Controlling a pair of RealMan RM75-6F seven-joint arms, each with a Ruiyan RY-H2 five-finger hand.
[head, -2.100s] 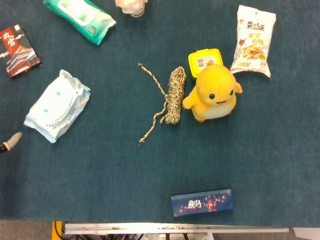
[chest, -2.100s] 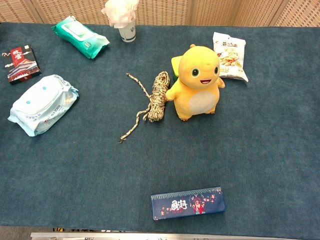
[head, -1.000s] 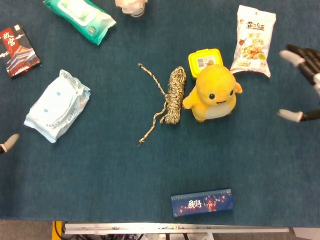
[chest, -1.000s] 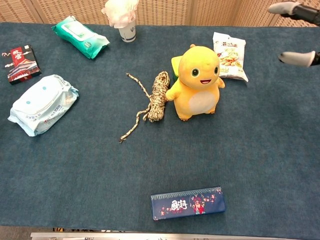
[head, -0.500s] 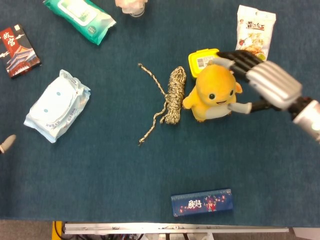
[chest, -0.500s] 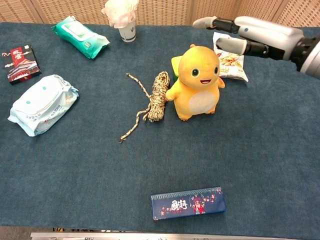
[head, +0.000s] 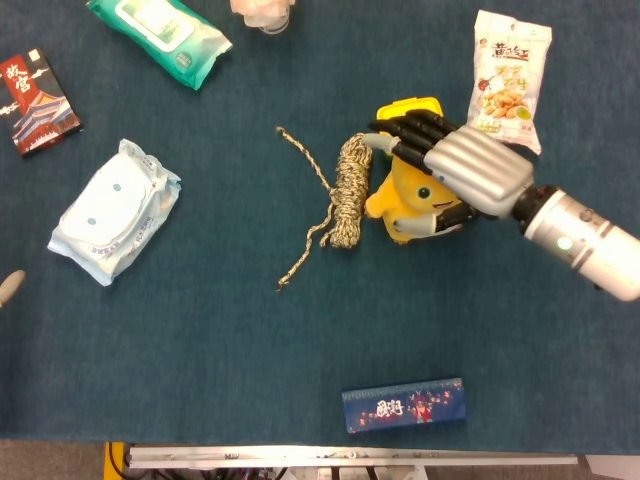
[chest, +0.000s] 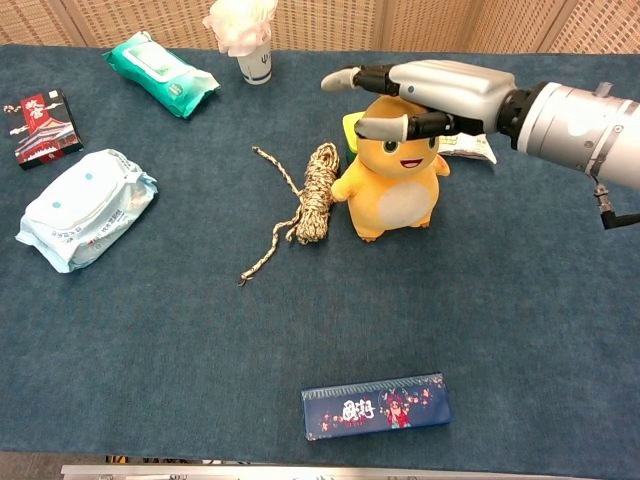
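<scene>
A yellow plush toy (chest: 395, 190) stands upright mid-table, partly covered from above in the head view (head: 408, 208). My right hand (chest: 430, 88) hovers right over its head with fingers spread forward and the thumb in front of its forehead; it holds nothing (head: 465, 170). Whether it touches the toy I cannot tell. A coil of braided rope (head: 348, 190) lies just left of the toy. Only one pale fingertip of my left hand (head: 8, 288) shows, at the left edge of the head view, below a light blue wipes pack (head: 115, 212).
A yellow box (head: 402, 108) sits behind the toy, a snack bag (head: 510, 70) to its right. A dark blue oblong box (chest: 376, 406) lies near the front edge. Far left: green wipes pack (chest: 160, 72), red-black box (chest: 40, 125), and a cup (chest: 250, 45) at the back.
My right arm came in from the right edge and swung left until the hand stands over the plush toy's head. The left fingertip slid slightly down and left. The objects have not moved.
</scene>
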